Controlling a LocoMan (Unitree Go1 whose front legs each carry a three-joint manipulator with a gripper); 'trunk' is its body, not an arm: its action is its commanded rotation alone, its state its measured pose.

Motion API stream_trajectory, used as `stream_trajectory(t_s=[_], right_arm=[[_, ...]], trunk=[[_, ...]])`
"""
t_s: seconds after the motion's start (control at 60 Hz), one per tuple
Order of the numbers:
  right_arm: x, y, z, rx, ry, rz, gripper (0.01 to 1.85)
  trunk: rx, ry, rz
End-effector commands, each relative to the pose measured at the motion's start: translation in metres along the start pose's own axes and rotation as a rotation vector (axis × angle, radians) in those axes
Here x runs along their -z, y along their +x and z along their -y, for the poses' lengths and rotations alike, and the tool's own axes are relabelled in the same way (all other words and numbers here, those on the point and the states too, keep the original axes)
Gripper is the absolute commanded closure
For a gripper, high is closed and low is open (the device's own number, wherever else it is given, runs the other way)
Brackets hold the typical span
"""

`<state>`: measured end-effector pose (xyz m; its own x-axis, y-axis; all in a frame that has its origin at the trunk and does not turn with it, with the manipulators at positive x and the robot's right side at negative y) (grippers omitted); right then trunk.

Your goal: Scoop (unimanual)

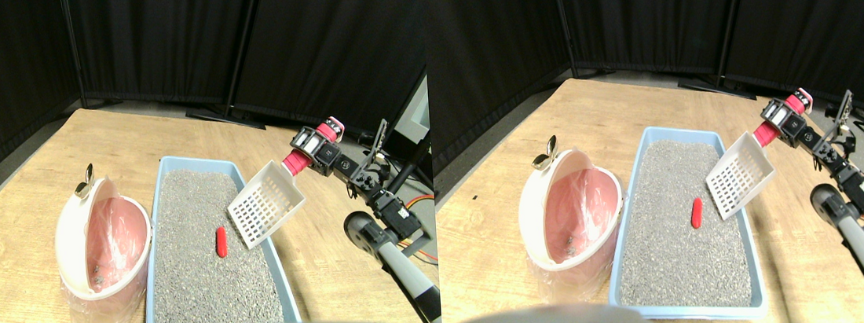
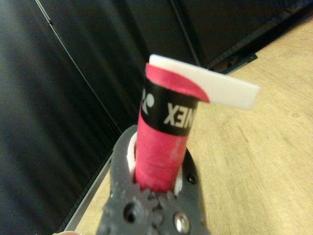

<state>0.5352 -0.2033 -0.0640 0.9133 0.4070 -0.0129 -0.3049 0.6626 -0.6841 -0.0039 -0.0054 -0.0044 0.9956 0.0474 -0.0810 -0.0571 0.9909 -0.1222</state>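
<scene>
A white slotted scoop [image 1: 268, 204] hangs tilted in the air over the right rim of the light blue litter tray [image 1: 155, 226]. My right gripper [image 1: 313, 147] is shut on its pink wrapped handle [image 1: 294, 163], up and to the right of the tray. A small red piece [image 1: 221, 241] lies on the grey litter [image 1: 203, 286], just left of and below the scoop's blade. In the wrist view the pink handle [image 2: 161, 147] rises out of the dark jaws of the gripper [image 2: 156, 188], and its white end [image 2: 215, 85] points away.
A pink and white bin [image 1: 103, 245] with a clear plastic liner leans beside the tray's left side. Black curtains [image 1: 157, 36] on stands close the back. An orange cable [image 1: 425, 248] lies on the wooden floor [image 1: 11, 234] at right.
</scene>
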Motion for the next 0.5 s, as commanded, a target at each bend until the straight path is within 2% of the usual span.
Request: stream_trajectory(t_s=[0.017, 0.067, 0.083, 0.2, 0.35, 0.5], right_arm=[[-0.016, 0.003, 0.002, -0.011, -0.027, 0.056, 1.81], [-0.016, 0.004, 0.001, -0.027, -0.039, 0.064, 1.81], [-0.017, 0.003, -0.001, -0.028, -0.045, 0.042, 1.81], [-0.017, 0.005, -0.009, -0.066, -0.063, 0.030, 1.81], [-0.012, 0.007, -0.014, -0.100, -0.072, 0.043, 1.81], [-0.008, 0.007, -0.022, -0.101, -0.085, 0.017, 1.81]], trunk=[[-0.017, -0.027, -0.024], [-0.017, -0.027, -0.025], [-0.017, -0.027, -0.025], [-0.018, -0.030, -0.029], [-0.024, -0.033, -0.030], [-0.029, -0.033, -0.029]])
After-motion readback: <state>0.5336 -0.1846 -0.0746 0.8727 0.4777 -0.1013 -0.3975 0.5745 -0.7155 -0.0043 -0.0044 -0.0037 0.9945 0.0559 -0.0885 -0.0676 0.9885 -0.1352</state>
